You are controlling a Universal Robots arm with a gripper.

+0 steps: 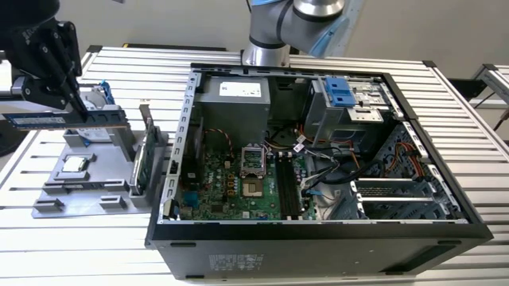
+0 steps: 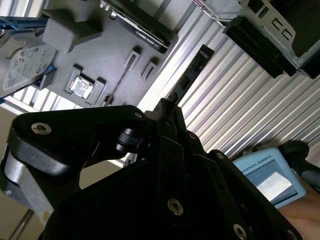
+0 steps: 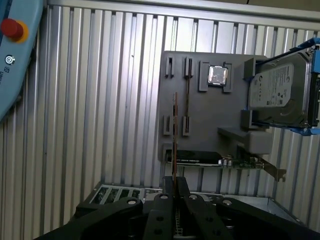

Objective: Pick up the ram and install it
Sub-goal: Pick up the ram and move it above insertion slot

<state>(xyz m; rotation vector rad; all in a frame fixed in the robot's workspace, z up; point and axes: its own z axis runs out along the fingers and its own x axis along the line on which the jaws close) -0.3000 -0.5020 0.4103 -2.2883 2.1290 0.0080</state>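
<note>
Pick-up looks done: gripper (image 1: 78,112) clenched on the ram (image 1: 38,121), stick held clear above the grey tray (image 1: 99,179) beneath it; seating likely calls for squaring its edge to the motherboard slots (image 1: 287,186).

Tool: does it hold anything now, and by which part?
The tool holds the ram, pinched near the middle of its long upper edge.

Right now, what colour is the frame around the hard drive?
Blue frame, clearest in the first wrist view.

black hand (image 1: 80,111), blue-green ram (image 1: 38,121), grey tray (image 1: 83,197), ribbed silver table (image 1: 80,250)
</note>
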